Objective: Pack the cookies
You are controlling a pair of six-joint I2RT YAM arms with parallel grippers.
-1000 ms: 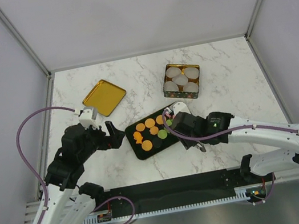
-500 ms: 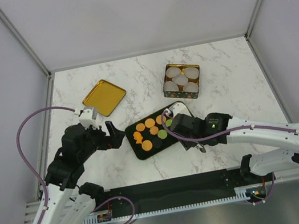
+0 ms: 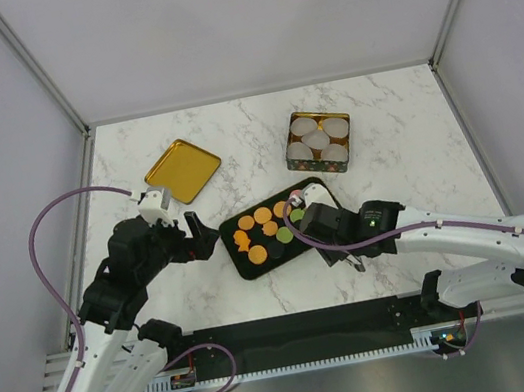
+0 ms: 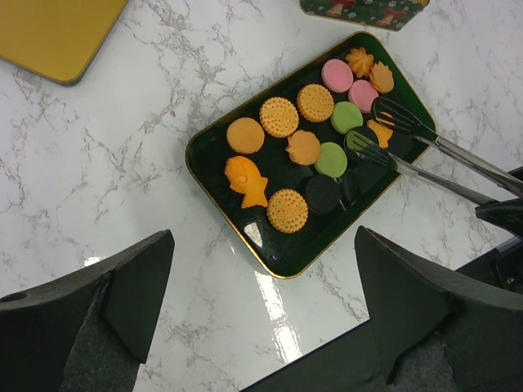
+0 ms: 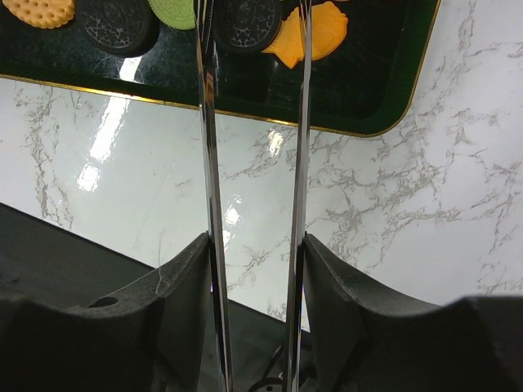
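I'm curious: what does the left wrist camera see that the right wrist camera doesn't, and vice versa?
Only the left wrist: the whole black tray of cookies, including the pink cookies, a corner of the gold lid, and the open left gripper. Only the right wrist: a close view of the right gripper clamped on the tongs. Both: the tongs reaching over the tray, the black cookies and the marble table.
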